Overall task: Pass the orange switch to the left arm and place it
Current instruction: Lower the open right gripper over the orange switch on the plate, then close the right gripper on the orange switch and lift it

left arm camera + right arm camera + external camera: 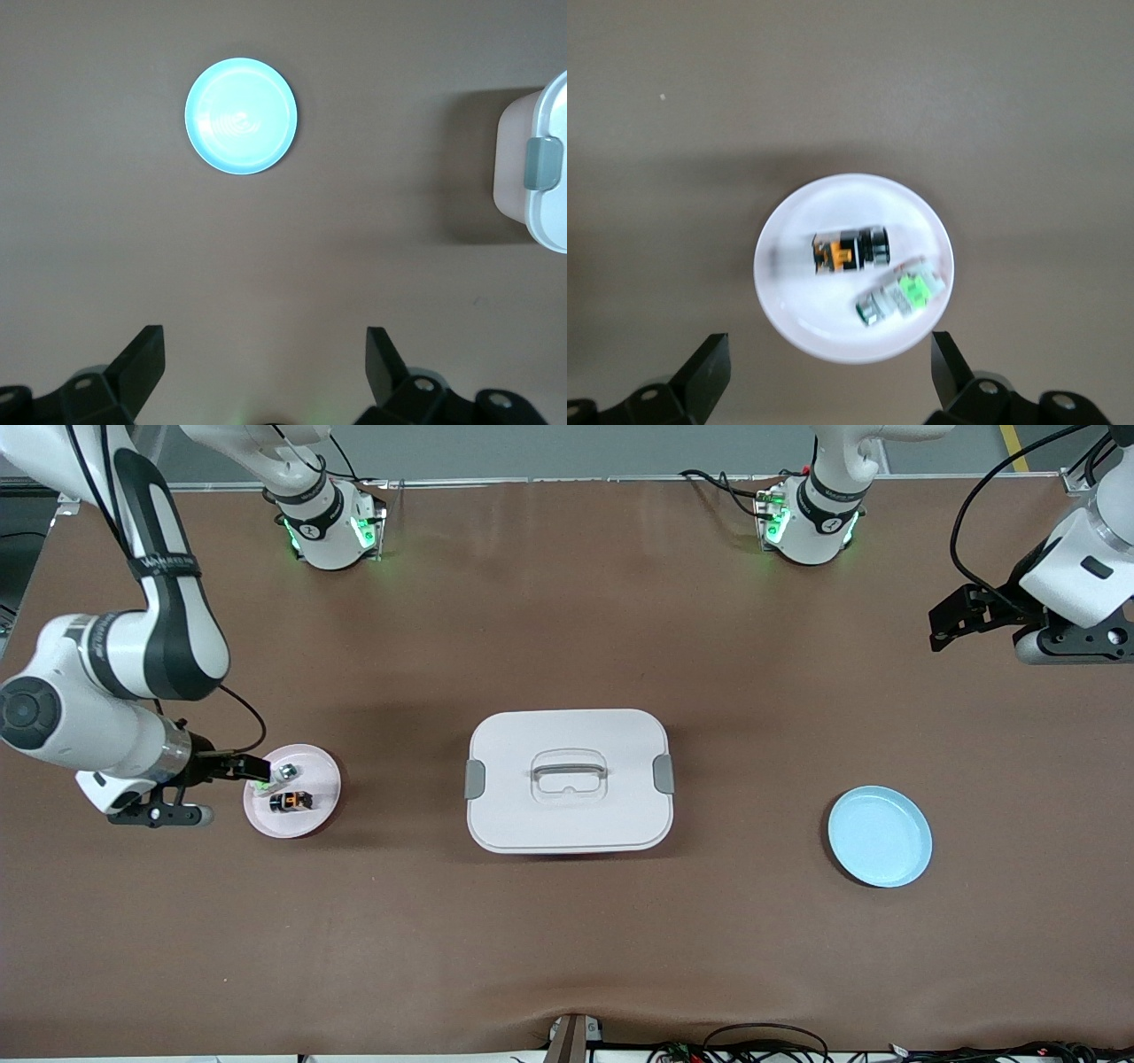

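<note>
Front view shows you the box [569, 779] mid-table, then the pink plate [321, 764] holding the orange switch [291, 802]. Your right tool [257, 771], fingers apart, hovers over it, far closer than the open, waiting left tool [952, 622].

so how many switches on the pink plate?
2, both on the pink plate at the right arm's end: the orange switch nearer the front camera, the green switch beside it, under the right gripper. None hidden.

White box [569, 815], pink plate [321, 766], blue plate [879, 836], brown table [567, 939].
</note>
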Controlling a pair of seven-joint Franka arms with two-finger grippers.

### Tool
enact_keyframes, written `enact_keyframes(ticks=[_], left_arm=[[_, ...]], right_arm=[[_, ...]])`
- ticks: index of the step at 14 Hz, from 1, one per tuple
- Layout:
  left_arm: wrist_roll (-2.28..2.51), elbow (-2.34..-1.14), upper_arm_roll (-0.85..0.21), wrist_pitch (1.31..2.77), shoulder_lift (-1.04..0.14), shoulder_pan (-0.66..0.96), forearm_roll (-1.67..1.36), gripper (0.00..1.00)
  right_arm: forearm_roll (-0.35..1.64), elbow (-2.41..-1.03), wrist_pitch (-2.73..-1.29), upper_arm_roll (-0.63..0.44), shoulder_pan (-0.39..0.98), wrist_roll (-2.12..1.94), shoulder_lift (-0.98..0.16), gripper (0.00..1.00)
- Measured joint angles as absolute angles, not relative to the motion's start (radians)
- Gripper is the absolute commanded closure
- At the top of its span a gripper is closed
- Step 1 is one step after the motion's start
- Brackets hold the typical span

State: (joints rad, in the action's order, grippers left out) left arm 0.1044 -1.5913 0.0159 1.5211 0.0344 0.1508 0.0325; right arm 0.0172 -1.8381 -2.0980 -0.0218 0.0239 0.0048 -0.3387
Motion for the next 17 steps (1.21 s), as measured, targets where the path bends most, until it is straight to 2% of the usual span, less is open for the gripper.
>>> enact_keyframes(ticks=[3,10,17], left_arm=[[0.104,-1.590,0.016,1.521,0.035,0.151,0.033,0.00],[0.104,-1.587,0.016,1.520,0.035,0.151,0.033,0.00],[0.104,-1.584,0.016,1.519,0.035,0.151,0.033,0.00]], right_arm=[[0.017,-1.860,-2.178,-0.024,0.018,-0.009,-0.400,0.00],[0.017,-1.864,-2.253,-0.025,0.013,-0.039,-0.513,0.00],[0.017,-1.864,-2.302,-0.024,0.011,-0.049,-0.560,0.00]])
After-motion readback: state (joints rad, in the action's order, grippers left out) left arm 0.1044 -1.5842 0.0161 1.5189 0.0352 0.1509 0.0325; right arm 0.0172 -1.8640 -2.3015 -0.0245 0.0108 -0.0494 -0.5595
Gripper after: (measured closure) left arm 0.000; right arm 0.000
